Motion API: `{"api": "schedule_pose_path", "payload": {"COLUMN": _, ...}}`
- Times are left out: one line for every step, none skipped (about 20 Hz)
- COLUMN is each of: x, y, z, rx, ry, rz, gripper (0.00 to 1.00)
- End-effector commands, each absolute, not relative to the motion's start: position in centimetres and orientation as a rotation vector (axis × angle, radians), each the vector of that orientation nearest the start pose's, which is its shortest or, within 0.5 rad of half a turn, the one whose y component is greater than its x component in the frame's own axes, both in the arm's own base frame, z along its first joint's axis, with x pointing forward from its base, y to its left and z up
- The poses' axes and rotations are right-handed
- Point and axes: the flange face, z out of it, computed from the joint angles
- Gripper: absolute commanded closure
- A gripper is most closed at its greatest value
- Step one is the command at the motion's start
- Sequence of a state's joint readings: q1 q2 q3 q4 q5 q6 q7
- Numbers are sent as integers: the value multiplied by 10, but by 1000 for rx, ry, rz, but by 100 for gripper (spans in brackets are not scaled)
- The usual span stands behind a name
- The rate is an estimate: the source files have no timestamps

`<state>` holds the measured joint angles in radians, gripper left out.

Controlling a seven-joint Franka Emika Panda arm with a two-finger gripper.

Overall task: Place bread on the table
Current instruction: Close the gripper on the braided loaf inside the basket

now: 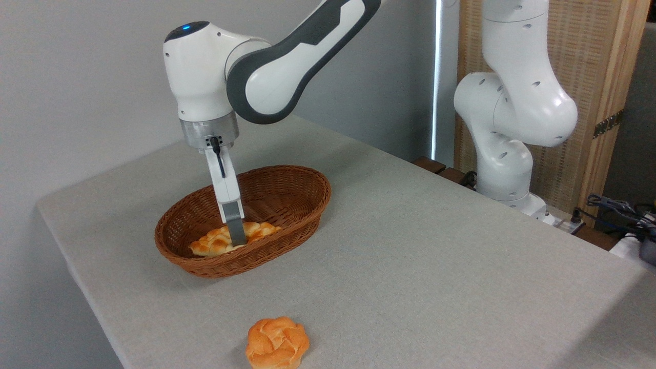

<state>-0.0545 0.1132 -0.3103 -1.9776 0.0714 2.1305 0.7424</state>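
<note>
The braided golden bread [218, 242] lies in the near-left part of a brown wicker basket [287, 189] on the light grey table [410, 256]. My gripper [237, 237] reaches straight down into the basket, and its grey fingertips rest at the middle of the loaf. I see the fingers edge-on as a single blade, so their spacing does not show. The far side of the loaf behind the fingers is hidden.
A small round knotted orange bun [277, 343] sits on the table near the front edge. The arm's white base [507, 148] stands at the right rear, with cables [615, 210] beyond it. A grey wall runs behind the table.
</note>
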Motion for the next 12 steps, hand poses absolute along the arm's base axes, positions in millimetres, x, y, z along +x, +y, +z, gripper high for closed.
{"api": "schedule_pose_path", "payload": {"x": 548, "y": -203, "z": 416, "rx": -2596, "ry": 1695, "rz": -61, "gripper": 81}}
{"api": "schedule_pose_path", "payload": {"x": 546, "y": -203, "z": 420, "rx": -2599, "ry": 1691, "rz": -51, "gripper": 83}}
{"api": "schedule_pose_path", "payload": {"x": 545, "y": -200, "z": 424, "rx": -2606, "ry": 1686, "rz": -24, "gripper": 84}}
{"api": "schedule_pose_path", "payload": {"x": 546, "y": -200, "z": 433, "rx": -2613, "ry": 1683, "rz": -8, "gripper": 85}}
{"api": "schedule_pose_path", "payload": {"x": 547, "y": -199, "z": 442, "rx": -2621, "ry": 1679, "rz": 19, "gripper": 86}}
{"api": "schedule_pose_path", "payload": {"x": 548, "y": -199, "z": 446, "rx": -2630, "ry": 1677, "rz": 44, "gripper": 86}}
{"api": "schedule_pose_path", "payload": {"x": 549, "y": -199, "z": 451, "rx": -2633, "ry": 1677, "rz": 58, "gripper": 86}}
{"api": "schedule_pose_path", "payload": {"x": 549, "y": -199, "z": 452, "rx": -2637, "ry": 1677, "rz": 74, "gripper": 86}}
{"api": "schedule_pose_path", "payload": {"x": 548, "y": -197, "z": 453, "rx": -2652, "ry": 1673, "rz": 91, "gripper": 86}}
{"api": "schedule_pose_path", "payload": {"x": 547, "y": -197, "z": 454, "rx": -2677, "ry": 1670, "rz": 100, "gripper": 86}}
{"api": "schedule_pose_path", "payload": {"x": 550, "y": -196, "z": 460, "rx": -2698, "ry": 1663, "rz": 92, "gripper": 86}}
{"api": "schedule_pose_path", "payload": {"x": 549, "y": -196, "z": 461, "rx": -2720, "ry": 1661, "rz": 106, "gripper": 86}}
